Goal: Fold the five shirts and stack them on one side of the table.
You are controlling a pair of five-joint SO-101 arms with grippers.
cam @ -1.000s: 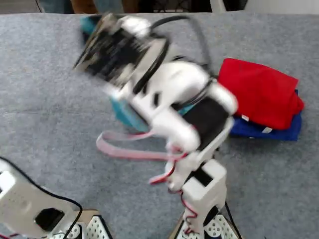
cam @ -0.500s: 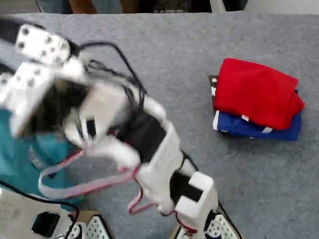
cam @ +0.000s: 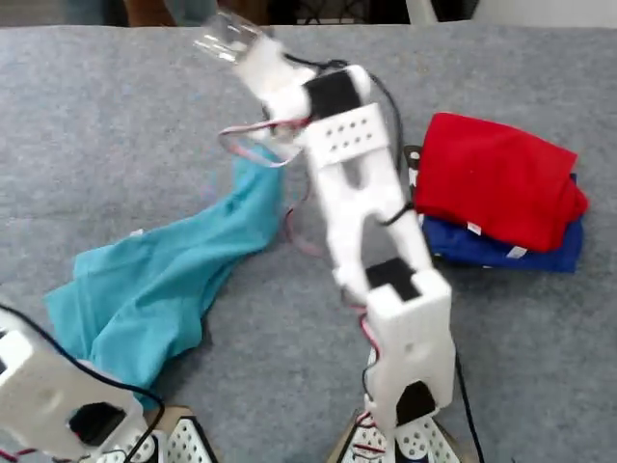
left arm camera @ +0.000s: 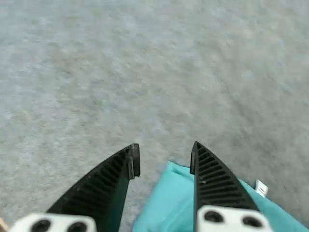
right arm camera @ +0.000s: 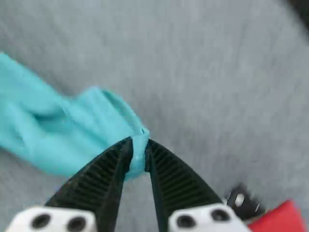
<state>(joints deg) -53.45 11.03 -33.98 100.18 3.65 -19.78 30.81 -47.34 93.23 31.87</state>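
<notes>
teal shirt (cam: pixel 159 289) lies unfolded and rumpled on the grey tabletop (cam: pixel 106 125). its bulk is bunched toward the near left corner, and one narrow end stretches up and away toward the middle of the tabletop. the right pincer (right arm camera: pixel 138 142) has its jaws nearly closed on that narrow end. in the right wrist view a small fold of teal cloth is pinched between the ribbed black fingers (right arm camera: pixel 104 174), and the rest of the shirt hangs away from them over the grey surface. the right arm (cam: pixel 362 203) reaches from its base at the near edge out toward the far side, with loose cables looping beside it.

the left pincer (left arm camera: pixel 165 147) is partly open with nothing between its jaws. it points down at the tabletop just over an edge of the teal shirt (left arm camera: pixel 164 208), and a small white tag (left arm camera: pixel 260 187) shows on the cloth nearby. the left arm (cam: pixel 39 395) sits low at the near left corner.

on the right side of the tabletop a folded red shirt (cam: pixel 496 188) lies on top of a folded blue shirt (cam: pixel 501 249), well apart from the teal one.
</notes>
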